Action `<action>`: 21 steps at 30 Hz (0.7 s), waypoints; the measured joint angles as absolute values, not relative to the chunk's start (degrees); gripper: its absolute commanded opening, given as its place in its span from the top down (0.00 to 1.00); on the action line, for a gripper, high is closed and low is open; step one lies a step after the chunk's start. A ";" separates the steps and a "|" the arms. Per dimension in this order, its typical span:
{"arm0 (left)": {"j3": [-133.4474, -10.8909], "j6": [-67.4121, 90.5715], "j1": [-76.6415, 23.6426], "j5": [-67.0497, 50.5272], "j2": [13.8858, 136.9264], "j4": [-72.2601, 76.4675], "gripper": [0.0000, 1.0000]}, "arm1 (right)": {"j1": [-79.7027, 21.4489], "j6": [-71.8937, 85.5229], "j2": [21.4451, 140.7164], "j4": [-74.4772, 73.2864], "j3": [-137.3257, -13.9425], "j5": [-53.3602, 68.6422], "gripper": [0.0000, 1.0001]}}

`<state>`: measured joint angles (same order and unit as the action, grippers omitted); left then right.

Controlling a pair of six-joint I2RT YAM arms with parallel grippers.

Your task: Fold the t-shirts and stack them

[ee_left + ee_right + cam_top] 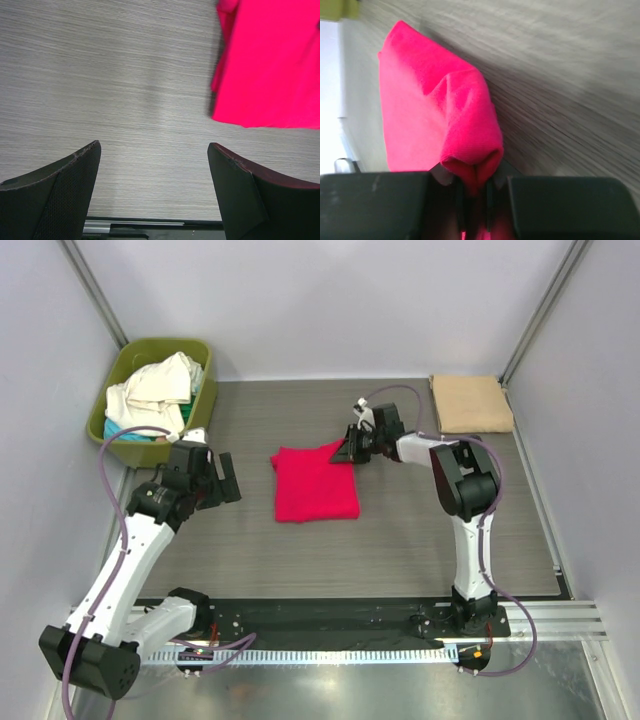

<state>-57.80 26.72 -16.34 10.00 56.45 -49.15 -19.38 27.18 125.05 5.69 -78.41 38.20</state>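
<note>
A crimson-red t-shirt [315,485] lies folded into a rough rectangle mid-table; it also fills the upper right of the left wrist view [270,60]. My right gripper [352,451] sits at its far right corner, shut on a bunched fold of the red t-shirt [470,120], with cloth pinched between its fingers [457,192]. A tan-beige t-shirt [471,403] lies folded at the back right. Cream-white t-shirts [158,388] are heaped in the tub, a teal one [130,432] showing under them. My left gripper [219,477] hovers open left of the red shirt, its fingers [65,185] wide over bare table.
The olive-green tub [140,352] stands at the back left corner. Grey walls and metal posts close in the table's sides and back. A black rail [330,615] with the arm bases runs along the near edge.
</note>
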 measured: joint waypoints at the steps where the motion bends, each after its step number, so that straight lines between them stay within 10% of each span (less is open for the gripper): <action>1: -57.80 26.70 -16.32 9.87 56.66 -49.12 0.12 | -19.03 24.75 124.05 1.76 -79.75 37.04 0.99; 21: -57.80 26.30 -16.10 6.83 58.87 -48.71 0.14 | -7.35 -3.03 108.14 -26.79 -88.77 16.08 0.99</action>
<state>-57.80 26.30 -16.10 6.83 58.87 -48.71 -7.35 -3.03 108.14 -26.79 -88.77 16.08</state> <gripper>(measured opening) 0.860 0.175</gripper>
